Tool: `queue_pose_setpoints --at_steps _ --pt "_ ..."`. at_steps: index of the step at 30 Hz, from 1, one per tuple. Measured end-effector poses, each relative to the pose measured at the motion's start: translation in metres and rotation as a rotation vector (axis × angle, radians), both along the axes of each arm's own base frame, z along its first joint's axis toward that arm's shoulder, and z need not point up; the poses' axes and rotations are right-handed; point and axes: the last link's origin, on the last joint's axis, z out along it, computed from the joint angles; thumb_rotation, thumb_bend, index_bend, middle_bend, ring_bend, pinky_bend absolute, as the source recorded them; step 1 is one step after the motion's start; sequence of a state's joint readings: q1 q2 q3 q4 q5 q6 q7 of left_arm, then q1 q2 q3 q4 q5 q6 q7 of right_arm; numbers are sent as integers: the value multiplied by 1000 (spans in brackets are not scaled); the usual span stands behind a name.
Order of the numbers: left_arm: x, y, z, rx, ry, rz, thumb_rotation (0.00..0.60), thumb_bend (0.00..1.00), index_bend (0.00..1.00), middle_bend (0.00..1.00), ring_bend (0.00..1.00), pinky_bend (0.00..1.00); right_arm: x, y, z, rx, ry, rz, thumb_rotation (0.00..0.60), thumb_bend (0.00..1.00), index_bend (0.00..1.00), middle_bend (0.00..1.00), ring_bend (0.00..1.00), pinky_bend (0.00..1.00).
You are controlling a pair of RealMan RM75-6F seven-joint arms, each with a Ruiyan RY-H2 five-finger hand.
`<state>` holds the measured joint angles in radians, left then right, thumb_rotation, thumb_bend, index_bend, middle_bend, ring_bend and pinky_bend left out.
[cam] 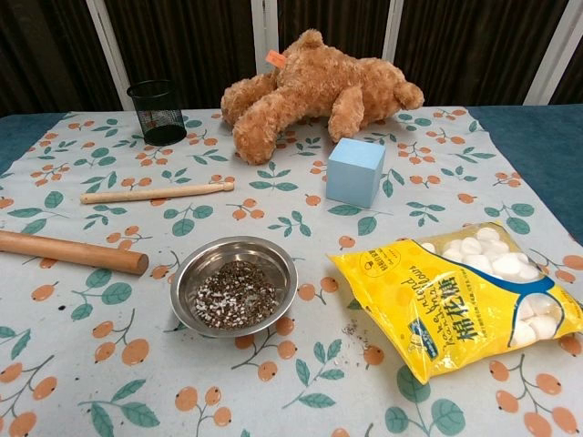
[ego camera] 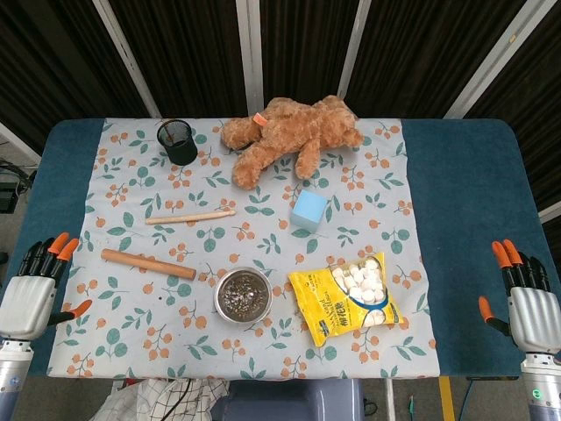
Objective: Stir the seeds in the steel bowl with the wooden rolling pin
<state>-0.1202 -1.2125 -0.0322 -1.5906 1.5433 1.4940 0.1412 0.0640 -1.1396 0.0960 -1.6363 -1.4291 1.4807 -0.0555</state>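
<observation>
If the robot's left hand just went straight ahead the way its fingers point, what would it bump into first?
Probably nothing. The left hand points up along the bare blue table edge, left of the rolling pin. The way looks free, though depth is unclear.

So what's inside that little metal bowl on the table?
The steel bowl holds a shallow layer of dark seeds mixed with pale bits, covering most of its bottom. Nothing else shows in it; whatever lies beneath the seeds is hidden.
</observation>
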Motion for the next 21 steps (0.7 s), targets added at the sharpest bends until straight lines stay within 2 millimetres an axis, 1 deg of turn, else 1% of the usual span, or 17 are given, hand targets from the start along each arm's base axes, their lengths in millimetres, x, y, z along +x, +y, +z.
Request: queue_pose_setpoints --at_steps 4,6,8,12,16,17,21 --pt "-1 1 -2 -18 11 10 600 86 2 0 0 1 0 0 0 1 1 1 600 416 0 0 0 0" --pt "0 2 -3 -26 15 11 600 86 18 0 0 11 0 1 0 1 1 1 600 415 0 0 0 0" --pt "1 5 -4 -41 18 10 600 90 54 8 0 22 0 1 0 1 1 1 600 416 0 0 0 0" --pt "6 14 -8 -83 27 5 600 114 120 58 0 73 0 0 0 3 -3 0 600 416 0 0 0 0" --pt "16 31 -11 -116 83 -26 600 124 196 143 3 84 0 0 0 7 -6 -3 600 415 0 0 0 0" --pt "18 35 -13 -128 97 -31 600 136 222 170 8 84 -1 0 0 7 -7 -4 600 415 0 0 0 0" --pt "30 56 -25 -192 163 -47 600 185 273 242 25 84 -1 -1 0 8 -7 -6 600 415 0 0 0 0"
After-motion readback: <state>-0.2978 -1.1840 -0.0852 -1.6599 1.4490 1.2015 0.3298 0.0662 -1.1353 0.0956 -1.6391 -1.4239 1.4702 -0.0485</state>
